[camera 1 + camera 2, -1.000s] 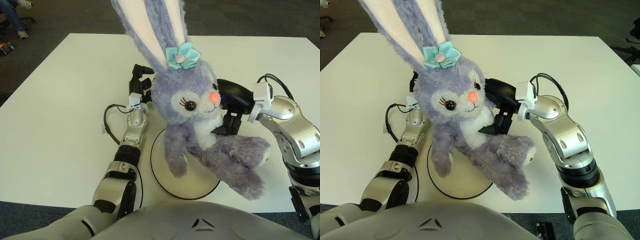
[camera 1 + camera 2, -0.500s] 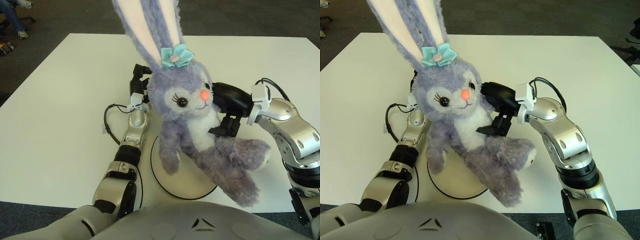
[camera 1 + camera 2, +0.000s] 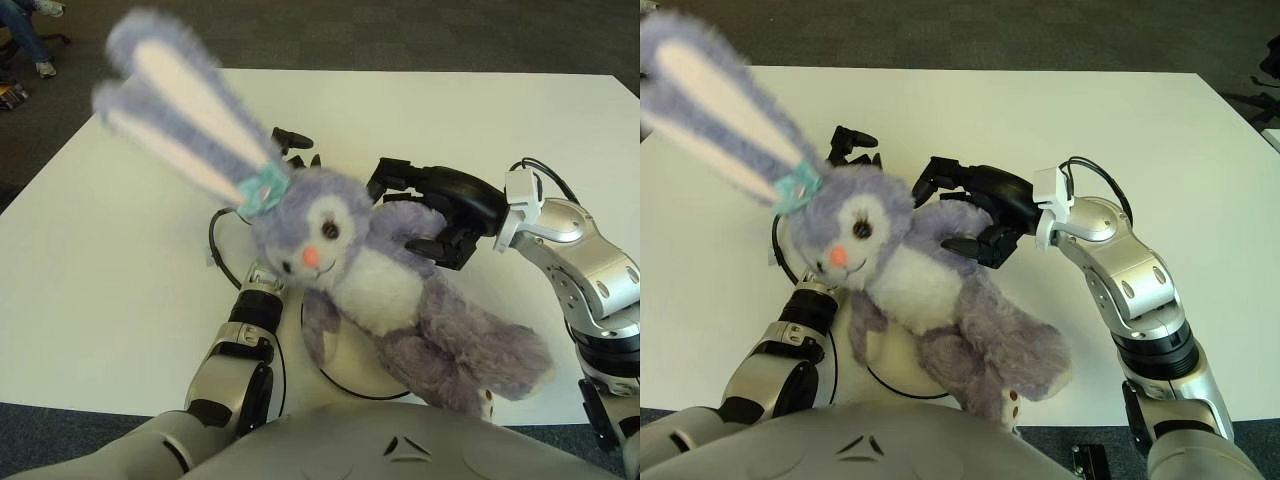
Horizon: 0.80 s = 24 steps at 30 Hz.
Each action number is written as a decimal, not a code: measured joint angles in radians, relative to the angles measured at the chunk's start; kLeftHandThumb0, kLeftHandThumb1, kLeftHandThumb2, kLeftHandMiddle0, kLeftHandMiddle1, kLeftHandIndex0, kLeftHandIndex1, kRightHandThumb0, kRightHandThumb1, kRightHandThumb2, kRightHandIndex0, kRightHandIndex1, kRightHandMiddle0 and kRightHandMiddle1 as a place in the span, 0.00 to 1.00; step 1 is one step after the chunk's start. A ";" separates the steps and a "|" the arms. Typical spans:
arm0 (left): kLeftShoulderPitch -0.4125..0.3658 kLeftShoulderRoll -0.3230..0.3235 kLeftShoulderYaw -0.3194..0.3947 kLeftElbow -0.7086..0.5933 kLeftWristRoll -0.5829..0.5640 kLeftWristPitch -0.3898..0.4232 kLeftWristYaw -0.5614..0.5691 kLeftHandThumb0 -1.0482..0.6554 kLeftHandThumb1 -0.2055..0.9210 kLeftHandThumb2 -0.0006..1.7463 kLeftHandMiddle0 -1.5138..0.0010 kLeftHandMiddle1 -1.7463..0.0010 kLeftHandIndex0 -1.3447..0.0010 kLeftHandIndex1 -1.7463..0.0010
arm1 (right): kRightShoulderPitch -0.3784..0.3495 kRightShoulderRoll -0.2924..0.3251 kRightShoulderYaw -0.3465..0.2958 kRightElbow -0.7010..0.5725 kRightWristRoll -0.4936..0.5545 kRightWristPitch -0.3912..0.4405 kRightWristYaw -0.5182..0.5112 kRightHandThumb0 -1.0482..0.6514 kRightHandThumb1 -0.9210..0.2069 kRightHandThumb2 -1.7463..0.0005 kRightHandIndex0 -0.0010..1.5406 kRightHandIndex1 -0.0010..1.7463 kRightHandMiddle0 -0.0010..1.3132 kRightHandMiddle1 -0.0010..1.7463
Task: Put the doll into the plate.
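Observation:
The doll (image 3: 360,280), a purple plush rabbit with long ears and a blue bow, leans tipped toward my left over the cream, black-rimmed plate (image 3: 347,366). Its body and legs cover most of the plate, and its head hangs over my left forearm. My right hand (image 3: 404,212) is at the doll's left shoulder with its fingers (image 3: 943,176) spread apart; the doll's arm lies between them without being clamped. My left hand (image 3: 292,140) shows just behind the doll's head, fingers relaxed and holding nothing.
The white table (image 3: 120,250) extends wide to the left, right and far side of the plate. Dark carpet surrounds it. A black cable (image 3: 213,240) loops beside my left wrist.
The doll has tipped from upright toward my left and sunk onto the plate, ears swinging left. My right hand's fingers have spread apart from its side.

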 measured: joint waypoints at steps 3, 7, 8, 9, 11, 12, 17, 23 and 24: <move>0.000 0.000 -0.001 -0.002 0.008 0.008 0.007 0.38 0.74 0.53 0.30 0.00 0.72 0.00 | 0.007 0.000 0.000 0.004 0.002 -0.014 0.008 0.40 0.61 0.42 0.10 0.71 0.00 0.70; 0.001 0.000 -0.002 -0.003 0.012 0.016 0.010 0.38 0.74 0.53 0.30 0.00 0.72 0.00 | 0.009 0.000 -0.002 0.011 0.008 -0.017 0.017 0.40 0.63 0.41 0.08 0.69 0.00 0.69; 0.001 0.000 -0.002 -0.004 0.012 0.017 0.010 0.38 0.74 0.53 0.30 0.00 0.72 0.00 | 0.009 0.000 -0.003 0.012 0.010 -0.017 0.017 0.40 0.63 0.41 0.08 0.69 0.00 0.69; 0.001 0.000 -0.002 -0.004 0.012 0.019 0.010 0.38 0.74 0.53 0.30 0.00 0.72 0.00 | 0.009 0.000 -0.005 0.014 0.014 -0.016 0.019 0.40 0.63 0.41 0.08 0.68 0.00 0.69; 0.001 0.000 -0.002 -0.004 0.012 0.020 0.011 0.38 0.73 0.53 0.30 0.00 0.72 0.00 | 0.009 0.000 -0.008 0.015 0.018 -0.014 0.020 0.40 0.64 0.41 0.08 0.68 0.00 0.69; 0.001 0.000 -0.002 -0.005 0.012 0.021 0.011 0.38 0.73 0.53 0.29 0.00 0.72 0.00 | 0.009 0.000 -0.009 0.016 0.020 -0.013 0.021 0.40 0.64 0.41 0.08 0.67 0.00 0.69; 0.001 0.000 -0.002 -0.005 0.012 0.023 0.013 0.38 0.73 0.53 0.28 0.00 0.72 0.00 | 0.009 0.000 -0.013 0.017 0.027 -0.011 0.022 0.39 0.64 0.41 0.08 0.67 0.00 0.70; 0.001 0.000 -0.002 -0.006 0.016 0.029 0.020 0.38 0.73 0.54 0.29 0.00 0.71 0.00 | 0.012 -0.002 -0.015 0.018 0.027 -0.011 0.022 0.38 0.63 0.41 0.09 0.69 0.01 0.71; 0.001 0.000 -0.002 -0.006 0.016 0.031 0.021 0.38 0.73 0.54 0.29 0.00 0.71 0.00 | 0.012 -0.003 -0.015 0.018 0.027 -0.011 0.022 0.38 0.63 0.41 0.09 0.70 0.02 0.71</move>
